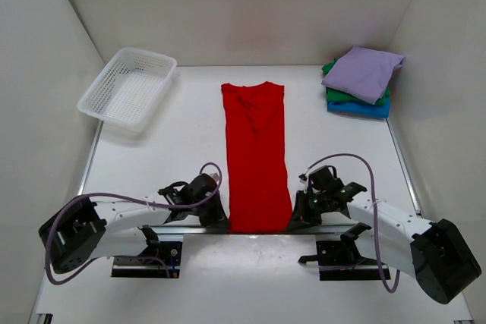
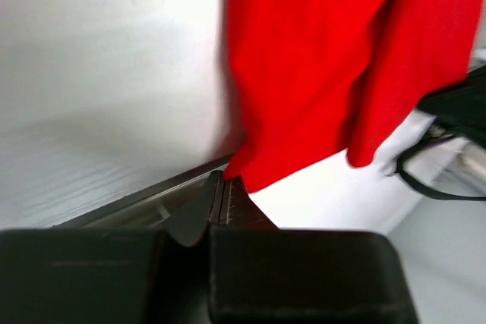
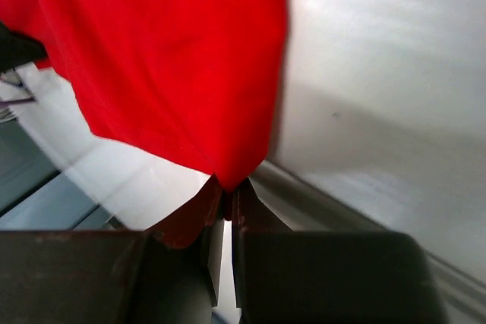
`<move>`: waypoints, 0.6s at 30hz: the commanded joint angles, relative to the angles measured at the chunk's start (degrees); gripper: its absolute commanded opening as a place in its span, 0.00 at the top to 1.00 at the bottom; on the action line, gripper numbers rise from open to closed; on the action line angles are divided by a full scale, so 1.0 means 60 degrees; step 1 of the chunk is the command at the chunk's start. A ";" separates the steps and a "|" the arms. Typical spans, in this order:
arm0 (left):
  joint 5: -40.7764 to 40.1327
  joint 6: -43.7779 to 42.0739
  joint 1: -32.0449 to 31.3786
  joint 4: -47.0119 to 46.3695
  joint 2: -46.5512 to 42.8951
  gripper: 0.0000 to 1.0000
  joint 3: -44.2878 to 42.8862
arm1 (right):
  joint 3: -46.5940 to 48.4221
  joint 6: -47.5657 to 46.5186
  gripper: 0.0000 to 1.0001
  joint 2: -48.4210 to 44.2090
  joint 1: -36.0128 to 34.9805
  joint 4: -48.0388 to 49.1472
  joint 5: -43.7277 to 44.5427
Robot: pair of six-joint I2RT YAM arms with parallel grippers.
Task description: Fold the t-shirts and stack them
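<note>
From above, the red t-shirt (image 1: 256, 149) is seen stretched away from the left gripper (image 1: 219, 220) and right gripper (image 1: 295, 220), its near hem between them. In the left wrist view, a hem corner is pinched at the closed fingertips. In the right wrist view, the other corner is clamped likewise.

Bright, even and diffuse from overhead in the top view, sharp edge to edge. Only soft, pale shadows: under the white basket (image 1: 127, 86) at 10 o'clock and beneath the arms near 6. Faint pink cast on the back wall (image 1: 250, 13) at 12, above the red shirt (image 1: 256, 157). Softer in both wrist views: red oversaturated, folds nearly flat, cloth edges smeared. Washed-out glare on the table (image 2: 114, 51) toward 10 o'clock in the left wrist view, toward 2 in the right. Near-black, detail-less foreground at 6 in both.
</note>
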State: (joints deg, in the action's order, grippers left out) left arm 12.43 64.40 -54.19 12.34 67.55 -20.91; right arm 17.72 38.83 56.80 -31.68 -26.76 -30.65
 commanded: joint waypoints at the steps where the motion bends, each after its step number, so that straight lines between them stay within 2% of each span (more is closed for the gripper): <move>1: 0.0563 -0.0448 0.0898 0.0653 -0.0258 1.00 -0.0234 | 0.1129 -0.0521 1.00 0.0230 0.0386 -0.0797 -0.0441; 4: 0.1237 -0.1253 0.1808 0.0843 0.0282 1.00 -0.1578 | 0.2493 -0.1385 1.00 0.1400 0.1045 -0.1295 -0.0691; 9: 0.2058 -0.2514 0.4207 0.0961 0.2040 1.00 -0.4071 | 0.5844 -0.2662 1.00 0.4223 0.2144 -0.1808 -0.0970; 13: 0.2148 -0.3407 0.5762 0.1180 0.4364 1.00 -0.6571 | 0.8962 -0.3526 1.00 0.6728 0.3008 -0.2321 -0.0824; 14: 0.2191 -0.3525 0.5969 0.1166 0.5169 0.97 -0.7391 | 0.9377 -0.3687 1.00 0.7098 0.3227 -0.2496 -0.0737; 15: 0.2264 -0.3599 0.6275 0.1224 0.5554 0.90 -0.7718 | 1.0382 -0.3862 0.97 0.7769 0.3302 -0.2657 -0.0692; 16: 0.2439 -0.3687 0.6467 0.1167 0.6283 0.75 -0.8577 | 1.1117 -0.3879 0.85 0.8341 0.3433 -0.2731 -0.0489; 17: 0.2499 -0.3789 0.6556 0.1297 0.6885 0.54 -0.9282 | 1.1371 -0.3893 0.67 0.8564 0.3536 -0.2746 -0.0313; 18: 0.2499 -0.3747 0.6687 0.1400 0.7268 0.40 -0.9811 | 1.1852 -0.3850 0.59 0.8900 0.3624 -0.2833 -0.0224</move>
State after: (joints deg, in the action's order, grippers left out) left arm 25.43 45.17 -16.38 18.28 106.32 -72.55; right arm 82.74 19.05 106.87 -11.66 -39.79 -34.33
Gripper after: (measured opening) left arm 0.523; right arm 0.351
